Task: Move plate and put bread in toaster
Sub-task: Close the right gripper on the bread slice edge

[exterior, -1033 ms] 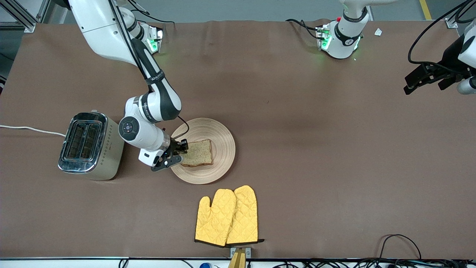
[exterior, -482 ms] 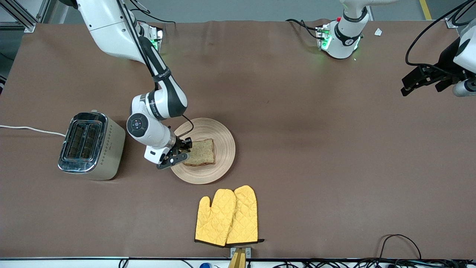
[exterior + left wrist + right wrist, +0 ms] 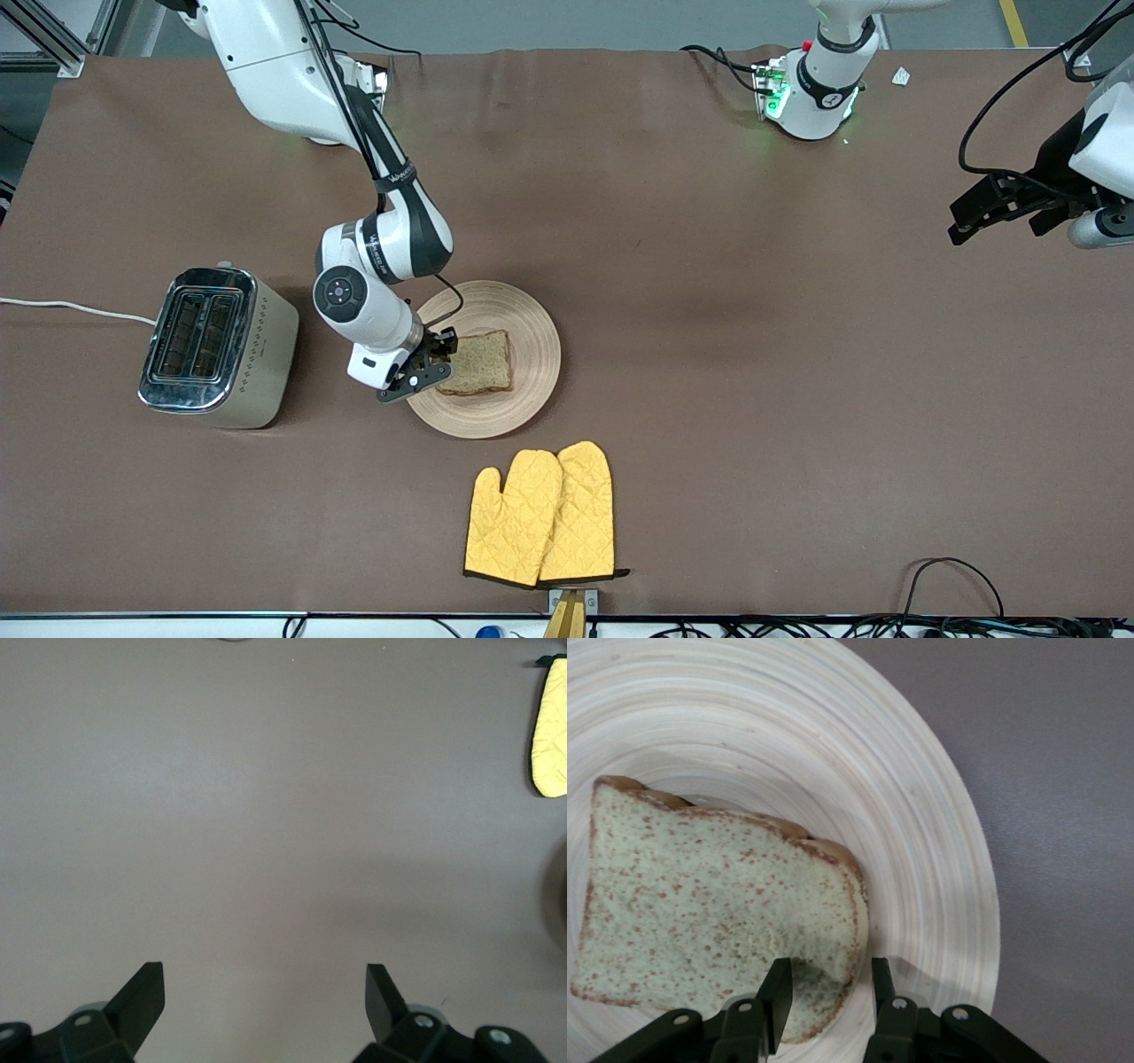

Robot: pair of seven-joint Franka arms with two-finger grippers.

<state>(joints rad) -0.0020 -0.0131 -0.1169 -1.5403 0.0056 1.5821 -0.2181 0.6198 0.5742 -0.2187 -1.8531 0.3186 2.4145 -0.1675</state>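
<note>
Right pincer (image 3: 429, 362) straddles the 9 o'clock edge of the square tan wholegrain bread slice (image 3: 478, 363), lying flat on the round beige wooden plate (image 3: 532, 354). Left pincer (image 3: 1005, 206) waits released over bare desk (image 3: 753, 354).

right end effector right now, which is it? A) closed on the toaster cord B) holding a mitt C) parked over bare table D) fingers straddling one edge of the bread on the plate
D: the right end effector has one finger above the bread and the other beyond its edge, over the plate.
</note>
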